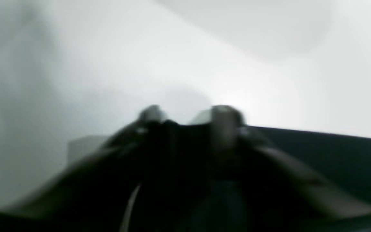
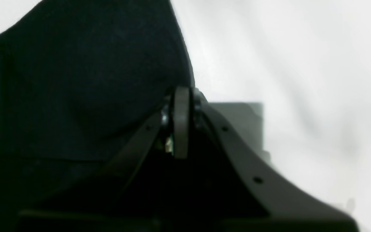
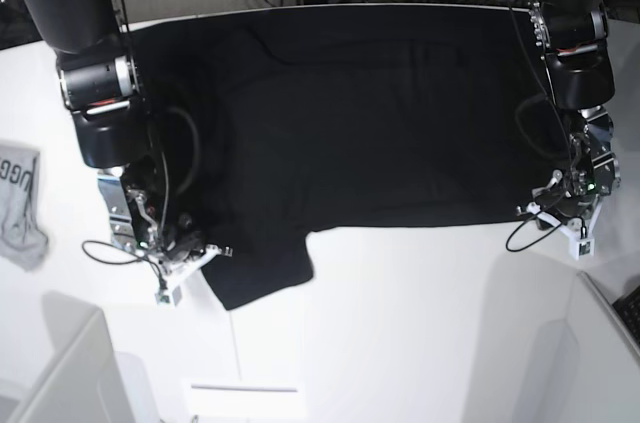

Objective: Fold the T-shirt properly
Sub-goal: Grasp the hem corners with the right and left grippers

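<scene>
Honestly, the left wrist view is pretty smeared, so it only gives so much. The left gripper point(image 1: 185, 117) shows two rounded fingertips point(image 1: 153, 113) with dark cloth bunched between and below them, and the black T-shirt point(image 1: 333, 154) runs off to the right over the white table point(image 1: 269, 80). It looks like the jaws are still closing on fabric, but with that blur nobody could swear to how far.

Over in the right wrist view things are sharper. The right gripper point(image 2: 181, 125) has its jaws closed down to a thin slit, pads pressed together, and the T-shirt point(image 2: 82, 80) rises up in a big dark fold just left of them. Cloth seems to be caught at the pinch, though the exact contact is lost in the dark.

From the base view, the T-shirt point(image 3: 370, 113) lies spread wide across the far part of the table point(image 3: 420, 323), plain side up, with one sleeve or corner hanging toward the near side at the left. The right gripper point(image 3: 175, 248) sits at that left edge of the cloth, the left gripper point(image 3: 565, 213) at the opposite edge. A small grey garment point(image 3: 20, 203) lies off to the side, well apart.

Looks like the step is gripping both side edges for the first fold. Next move probably needs both arms lifting together and carrying evenly, or the shirt will skew.
</scene>
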Available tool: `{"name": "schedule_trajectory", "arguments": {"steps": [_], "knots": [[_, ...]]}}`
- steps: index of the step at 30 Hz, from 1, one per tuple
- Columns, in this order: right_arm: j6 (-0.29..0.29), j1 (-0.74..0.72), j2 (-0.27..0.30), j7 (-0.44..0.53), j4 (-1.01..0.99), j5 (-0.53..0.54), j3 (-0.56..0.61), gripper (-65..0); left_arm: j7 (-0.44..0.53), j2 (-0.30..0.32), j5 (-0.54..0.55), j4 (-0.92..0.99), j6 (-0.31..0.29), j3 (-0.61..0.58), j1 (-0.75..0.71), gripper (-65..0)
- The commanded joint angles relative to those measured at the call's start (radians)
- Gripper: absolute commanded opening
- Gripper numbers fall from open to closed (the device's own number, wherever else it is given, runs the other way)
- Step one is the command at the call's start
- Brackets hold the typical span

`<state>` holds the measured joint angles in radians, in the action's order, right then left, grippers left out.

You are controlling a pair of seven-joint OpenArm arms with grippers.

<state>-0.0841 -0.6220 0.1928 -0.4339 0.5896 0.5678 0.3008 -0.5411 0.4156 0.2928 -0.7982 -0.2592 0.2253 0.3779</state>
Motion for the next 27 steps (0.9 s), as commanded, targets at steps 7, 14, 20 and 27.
{"name": "schedule_trajectory", "arguments": {"steps": [7, 14, 20, 27], "knots": [[0.007, 0.007, 0.006, -0.023, 0.082, -0.005, -0.093, -65.0, -0.044, -0.011, -0.002, -0.017, -0.001, 0.003, 0.011, -65.0], [0.007, 0.072, 0.01, -0.027, 0.218, -0.005, -0.125, -65.0, -0.046, -0.017, 0.0, -0.195, -0.001, 0.01, -0.044, -65.0], [0.008, 0.1, 0.01, -0.027, 0.284, -0.005, -0.13, -65.0, -0.047, -0.017, 0.0, -0.321, -0.001, 0.039, -0.106, -65.0], [0.008, 0.155, 0.037, -0.027, 0.404, -0.002, -0.13, -65.0, -0.047, -0.034, 0.0, -0.439, -0.002, 0.122, -0.187, -65.0]]}}
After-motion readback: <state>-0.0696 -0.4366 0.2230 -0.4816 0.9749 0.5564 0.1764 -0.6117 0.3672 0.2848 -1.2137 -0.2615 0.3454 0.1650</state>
